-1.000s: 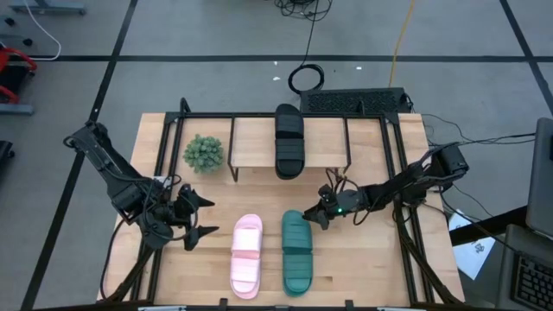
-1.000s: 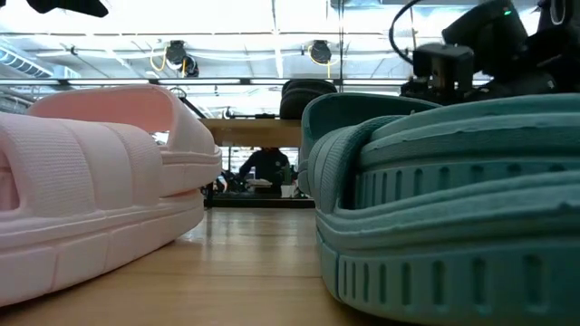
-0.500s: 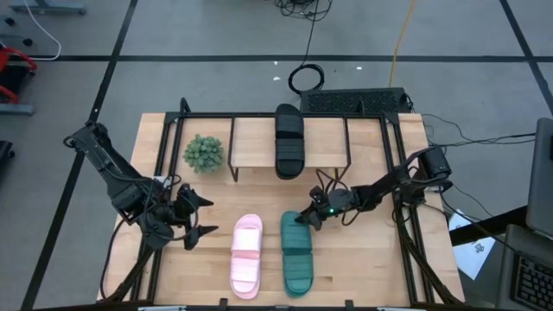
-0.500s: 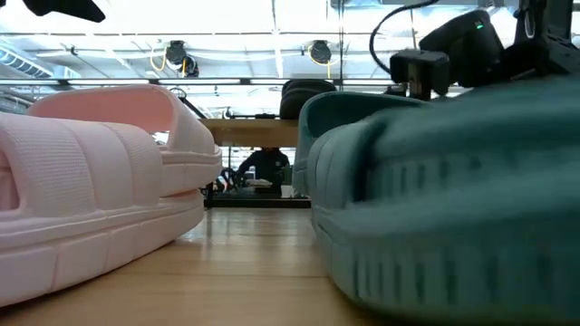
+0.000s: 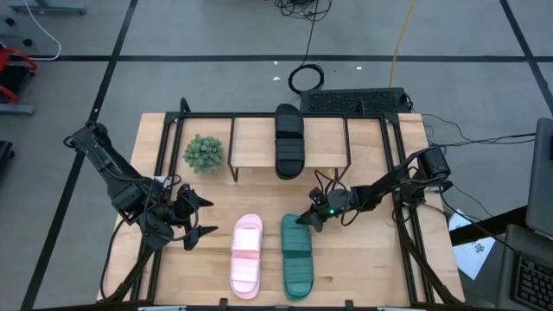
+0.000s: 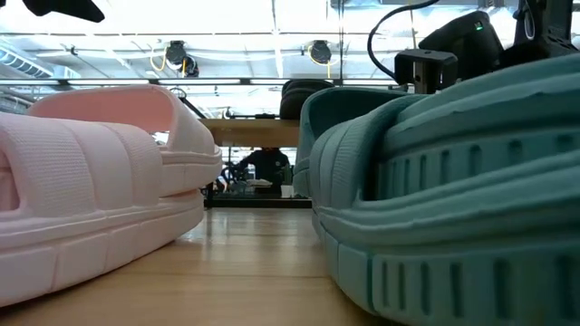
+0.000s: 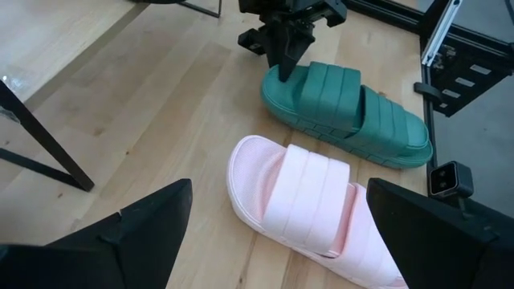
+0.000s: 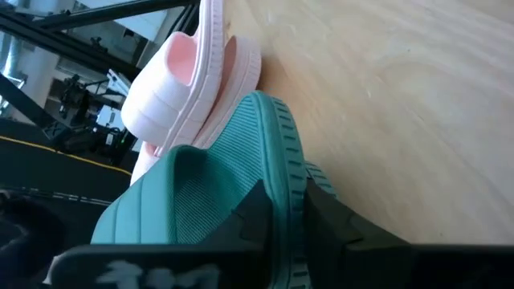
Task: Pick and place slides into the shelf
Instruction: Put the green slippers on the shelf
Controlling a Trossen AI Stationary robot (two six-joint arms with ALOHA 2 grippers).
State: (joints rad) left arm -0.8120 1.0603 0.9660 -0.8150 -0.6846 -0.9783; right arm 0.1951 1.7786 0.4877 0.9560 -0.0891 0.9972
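The teal slide (image 5: 296,255) lies near the table's front edge, right of the pink slide (image 5: 246,257), which rests sole down on the wood. My right gripper (image 5: 304,218) is shut on the teal slide's far end. The black slide (image 5: 289,140) lies on the shelf (image 5: 251,142) at the table's far side, its near end sticking out past the plank. Left of the pink slide my left gripper (image 5: 197,220) hangs open, with nothing between its fingers. My right gripper pinches the sole's rim at the teal slide's far end (image 8: 283,172) between its two fingers, one on the footbed side, one on the outer wall. The fingers slant down from the table's far right. The slide (image 6: 453,199) sits tilted, its lower edge on the table.
A small green plant (image 5: 203,153) stands left of the shelf. Black frame rails (image 5: 406,199) run along the table's left and right sides. Bare wood lies between the shelf and the two slides.
My right gripper has gone toward the table's left, onto the teal slide's far end, and has shut on its rim. The teal slide has tipped a little; in the low view its right side now stands higher than before.
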